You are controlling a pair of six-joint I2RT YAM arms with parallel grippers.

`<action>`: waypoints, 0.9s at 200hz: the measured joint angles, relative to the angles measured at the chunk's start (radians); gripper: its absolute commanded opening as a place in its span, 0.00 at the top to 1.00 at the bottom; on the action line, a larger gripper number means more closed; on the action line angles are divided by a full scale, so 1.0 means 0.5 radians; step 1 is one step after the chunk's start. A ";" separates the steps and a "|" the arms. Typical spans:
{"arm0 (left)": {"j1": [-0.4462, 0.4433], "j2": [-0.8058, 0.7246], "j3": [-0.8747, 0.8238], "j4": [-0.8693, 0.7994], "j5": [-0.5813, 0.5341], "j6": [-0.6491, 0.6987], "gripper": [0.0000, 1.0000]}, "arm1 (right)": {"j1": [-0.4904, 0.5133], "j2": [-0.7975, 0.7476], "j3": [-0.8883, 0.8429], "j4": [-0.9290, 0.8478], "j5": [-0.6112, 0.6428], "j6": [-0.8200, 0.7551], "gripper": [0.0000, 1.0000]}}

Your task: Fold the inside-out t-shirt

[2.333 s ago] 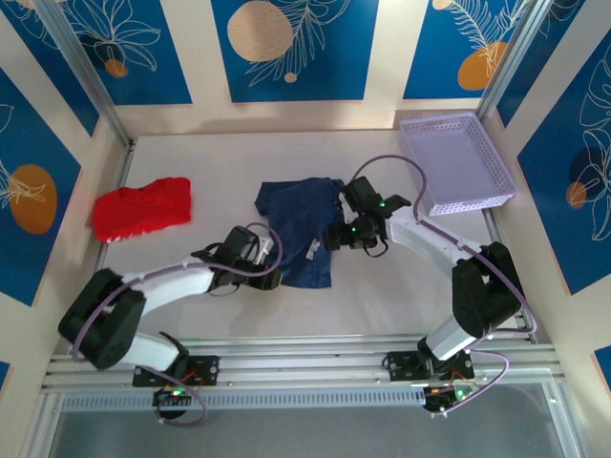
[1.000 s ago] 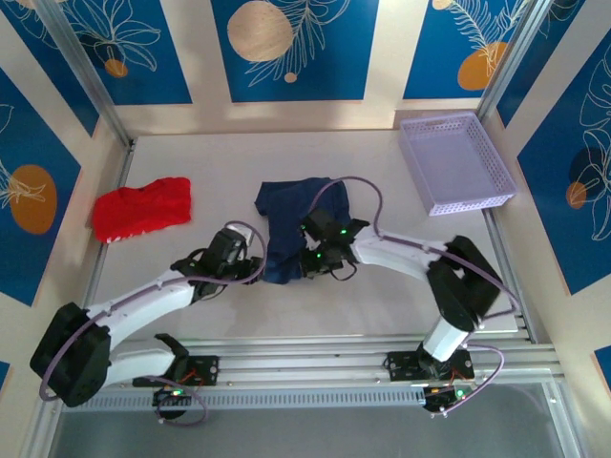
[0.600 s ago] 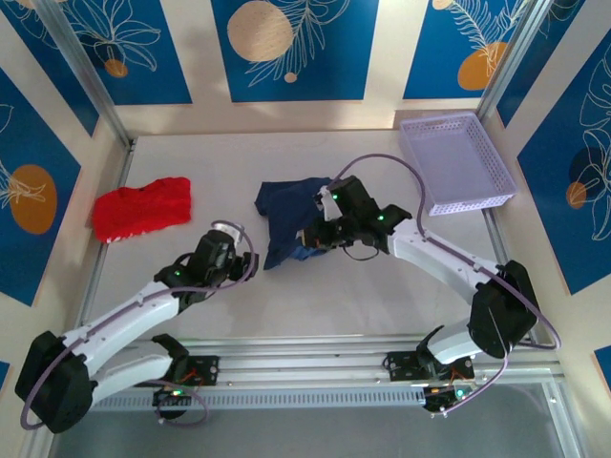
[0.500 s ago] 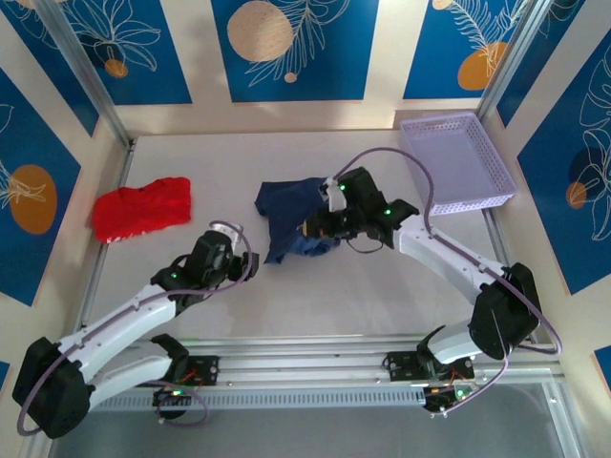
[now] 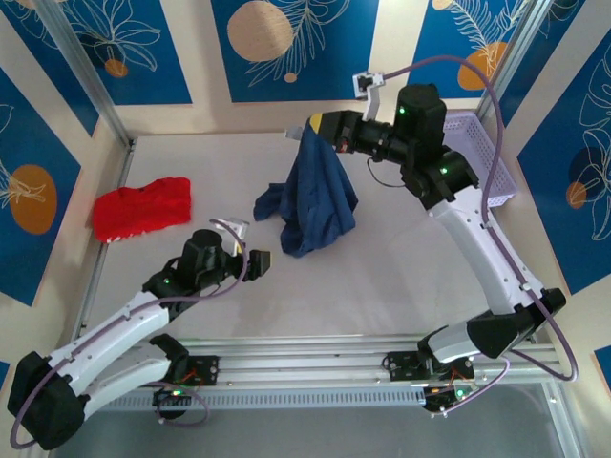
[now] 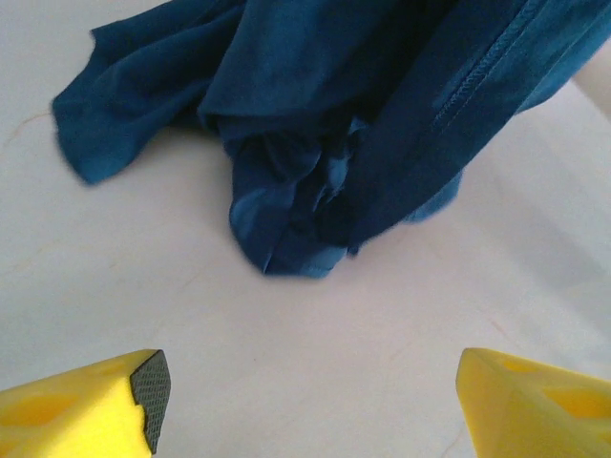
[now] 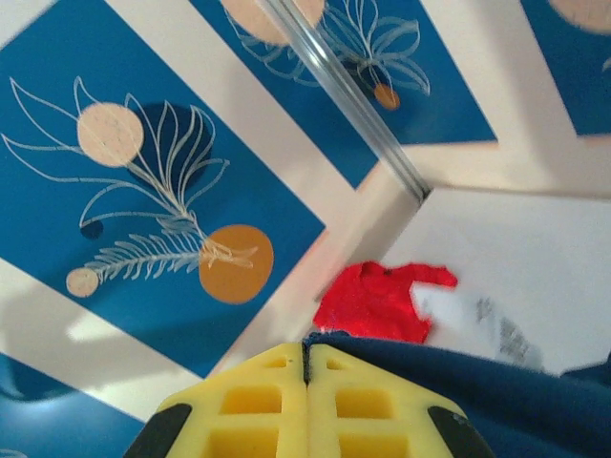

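Moved: right arm is up and back vs. half a sec ago, hauling the dark navy blue soft cloth t-shirt (image 5: 315, 196) off the white table (image 5: 382, 277). Left arm has risen, jaws wider.
Right pincer (image 5: 310, 127): yellow fingers pressed together, pinching a navy fold at the shirt's top.
Left pincer (image 5: 256, 260): wide apart, nothing in it, over the table.
T-shirt: 1. Hangs below right pincer, lower end bunched on the table, just ahead of left pincer, not touching.
Red crumpled cloth garment (image 5: 143, 207): 1, well left of both pincers.
Lavender plastic mesh basket (image 5: 498, 181): 1, right of right pincer.
Arms: 2.
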 measured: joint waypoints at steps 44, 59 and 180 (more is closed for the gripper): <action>-0.021 0.217 0.001 0.179 0.186 0.054 0.21 | -0.065 0.158 0.127 -0.074 -0.002 -0.006 1.00; -0.049 0.340 0.003 0.239 0.232 0.099 0.21 | -0.085 0.205 0.154 -0.105 -0.002 -0.005 1.00; -0.050 0.932 0.005 0.594 -0.058 0.379 0.20 | -0.183 0.245 0.176 -0.143 -0.055 -0.014 1.00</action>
